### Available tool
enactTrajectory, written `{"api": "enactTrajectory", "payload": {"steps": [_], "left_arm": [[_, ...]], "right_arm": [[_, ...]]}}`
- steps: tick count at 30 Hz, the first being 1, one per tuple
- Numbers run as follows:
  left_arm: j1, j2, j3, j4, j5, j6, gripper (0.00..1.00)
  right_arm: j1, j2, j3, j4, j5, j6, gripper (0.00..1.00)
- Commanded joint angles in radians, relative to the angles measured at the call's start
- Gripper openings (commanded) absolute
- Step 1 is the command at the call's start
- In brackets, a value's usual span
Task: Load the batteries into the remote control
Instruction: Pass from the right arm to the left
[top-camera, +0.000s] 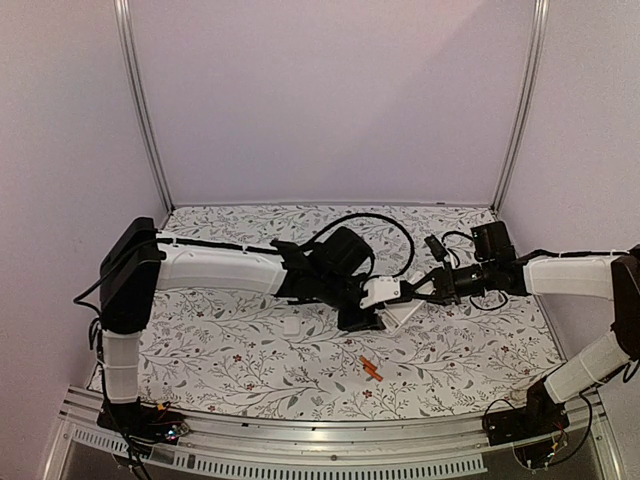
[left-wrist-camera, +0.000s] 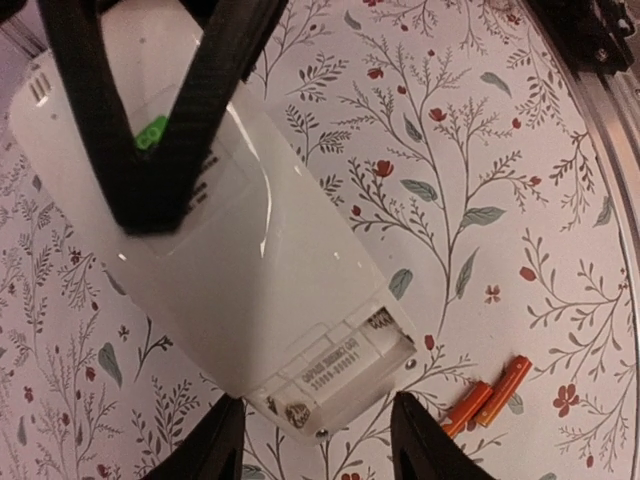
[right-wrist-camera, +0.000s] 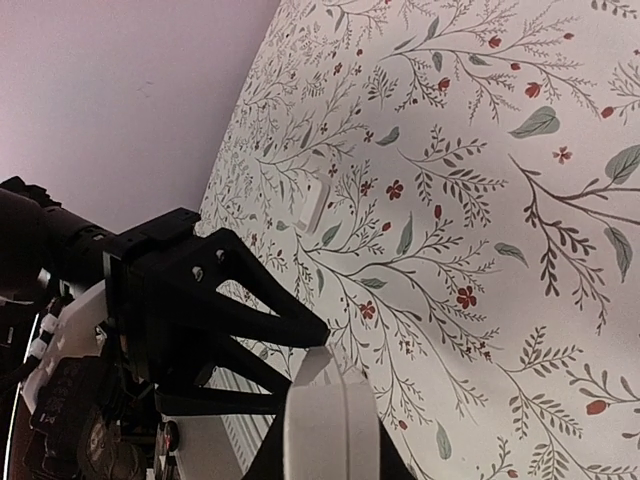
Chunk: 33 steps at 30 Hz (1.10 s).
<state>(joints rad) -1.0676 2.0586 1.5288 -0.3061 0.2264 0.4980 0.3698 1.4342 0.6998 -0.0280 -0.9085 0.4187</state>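
Now | right fingers (left-wrist-camera: 90, 120) clamp remote control (left-wrist-camera: 280, 280) | left fingers (left-wrist-camera: 215, 445) flank its end, contact unclear

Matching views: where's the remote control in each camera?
Top external: remote control just right of centre.
Left wrist: it fills the left and centre, slanted, with the battery recess at its lower end.
Right wrist: end-on at the bottom edge, centre.
Shared landmark: the floral table cover is in all three. The orange batteries lie on it in the top and left wrist views only.
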Motion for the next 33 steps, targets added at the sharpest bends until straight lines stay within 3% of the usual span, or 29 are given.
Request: {"api": "enactTrajectory", "payload": {"steps": [1,5,10,17,28,32,33], "left_arm": [[0.03,-0.064,-0.046,0.102,0.095,-0.113,0.53],[0.066,-0.109,-0.09,0.142,0.223,-0.241,0.61],[0.13,-0.163,-0.12,0.179,0.446,-0.411,0.62],[0.168,-0.174,-0.111,0.207,0.537,-0.53,0.61],[0.167,-0.124,-0.057,0.174,0.662,-0.578,0.41],[0.169,-0.128,-0.049,0.167,0.659,-0.58,0.23],[0.17,-0.13,-0.056,0.193,0.659,-0.598,0.17]], "right_arm": [[0.008,-0.018,0.021,0.087,-0.042,-0.003,0.0],[0.024,-0.066,0.015,0.117,-0.064,-0.036,0.0],[0.057,-0.131,0.016,0.117,-0.085,-0.105,0.0],[0.086,-0.186,0.052,0.119,-0.113,-0.146,0.0],[0.113,-0.189,0.1,0.082,-0.107,-0.172,0.01],[0.119,-0.191,0.108,0.076,-0.1,-0.174,0.03],[0.119,-0.192,0.108,0.078,-0.097,-0.168,0.1]]}}
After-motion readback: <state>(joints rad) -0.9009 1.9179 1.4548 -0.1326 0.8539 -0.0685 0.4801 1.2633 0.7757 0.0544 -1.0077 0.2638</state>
